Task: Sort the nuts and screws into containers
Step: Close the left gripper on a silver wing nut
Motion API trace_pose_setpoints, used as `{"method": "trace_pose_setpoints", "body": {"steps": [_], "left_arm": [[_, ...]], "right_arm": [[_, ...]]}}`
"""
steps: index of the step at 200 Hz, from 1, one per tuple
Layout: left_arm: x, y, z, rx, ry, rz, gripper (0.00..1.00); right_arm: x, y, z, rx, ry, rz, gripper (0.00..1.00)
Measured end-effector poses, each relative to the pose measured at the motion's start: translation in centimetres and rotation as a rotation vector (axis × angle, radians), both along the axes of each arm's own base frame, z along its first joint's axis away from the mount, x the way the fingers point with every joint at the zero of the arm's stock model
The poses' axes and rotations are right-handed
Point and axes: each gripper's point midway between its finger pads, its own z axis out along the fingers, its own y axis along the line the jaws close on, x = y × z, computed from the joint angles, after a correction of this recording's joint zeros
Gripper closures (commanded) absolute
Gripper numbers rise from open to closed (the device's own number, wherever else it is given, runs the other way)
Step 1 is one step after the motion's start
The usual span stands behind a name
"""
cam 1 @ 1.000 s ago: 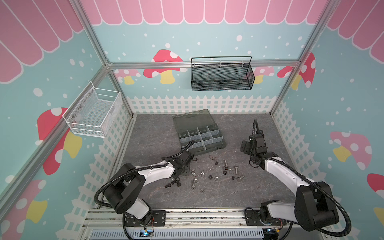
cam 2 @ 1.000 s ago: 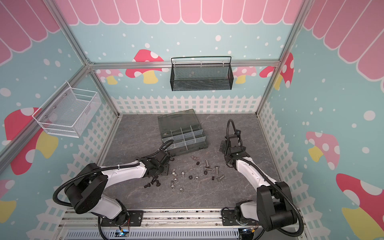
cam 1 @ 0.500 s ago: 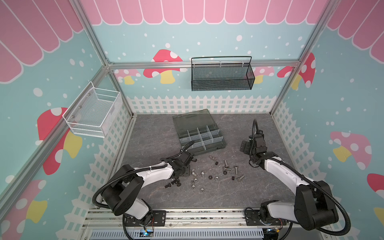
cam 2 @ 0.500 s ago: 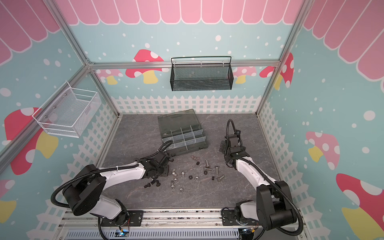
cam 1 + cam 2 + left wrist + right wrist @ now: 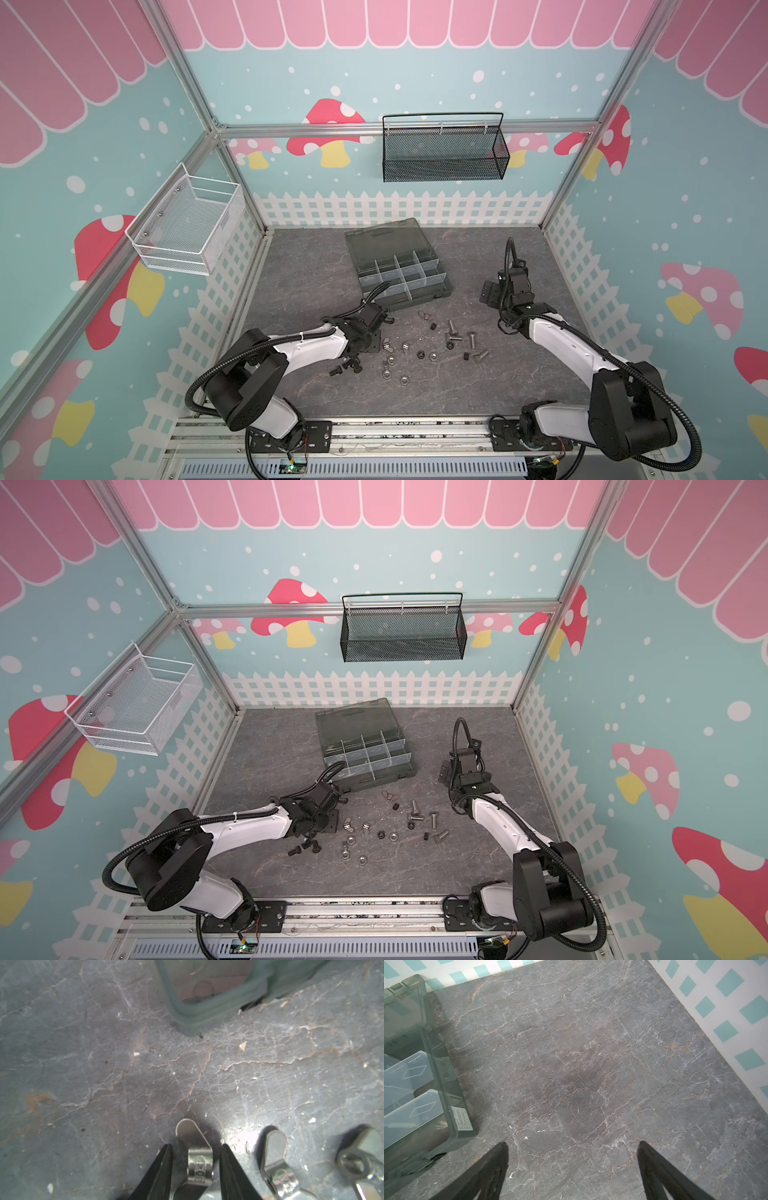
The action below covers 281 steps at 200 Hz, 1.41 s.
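Note:
A silver wing nut [image 5: 200, 1160] sits between the fingers of my left gripper [image 5: 196, 1147], which is part open around it. Slim gaps show beside its hub. In both top views that gripper [image 5: 370, 343] [image 5: 326, 823] is low over the left end of the scattered parts. Silver hex screws [image 5: 472, 340] [image 5: 434, 818], short black screws [image 5: 335, 371] and nuts [image 5: 390, 360] [image 5: 363, 859] lie loose on the table. The containers [image 5: 415, 271] [image 5: 376, 752] stand open behind them. My right gripper [image 5: 573, 1146] [image 5: 489, 291] hangs open over bare table.
Two more wing nuts [image 5: 276, 1157] [image 5: 365, 1159] lie just beside the one between the fingers. The organiser's corner [image 5: 187, 1014] is close ahead of the left gripper, and its side wall [image 5: 452, 1105] is beside the right one. A black mesh basket [image 5: 442, 166] and a white wire basket [image 5: 187, 226] hang on the walls.
The left gripper's jaws have narrowed around the wing nut and the gripper has shifted slightly. The right arm has stayed still.

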Motion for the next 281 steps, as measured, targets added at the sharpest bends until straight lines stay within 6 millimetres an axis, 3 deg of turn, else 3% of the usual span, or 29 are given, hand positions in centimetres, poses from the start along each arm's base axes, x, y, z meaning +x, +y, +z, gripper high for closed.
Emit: {"method": "trace_pose_setpoints", "body": {"steps": [87, 186, 281], "left_arm": [[0.99, -0.34, -0.05, 0.008, -0.022, 0.009, 0.7], [0.19, 0.27, -0.03, 0.022, 0.002, 0.013, 0.69], [0.16, 0.31, -0.01, 0.022, 0.003, 0.018, 0.86]], "right_arm": [[0.3, 0.08, 0.38, 0.002, -0.005, 0.001, 0.02], [0.4, 0.18, 0.56, 0.007, -0.008, 0.002, 0.02], [0.39, 0.18, 0.54, 0.007, -0.007, 0.002, 0.02]]}}
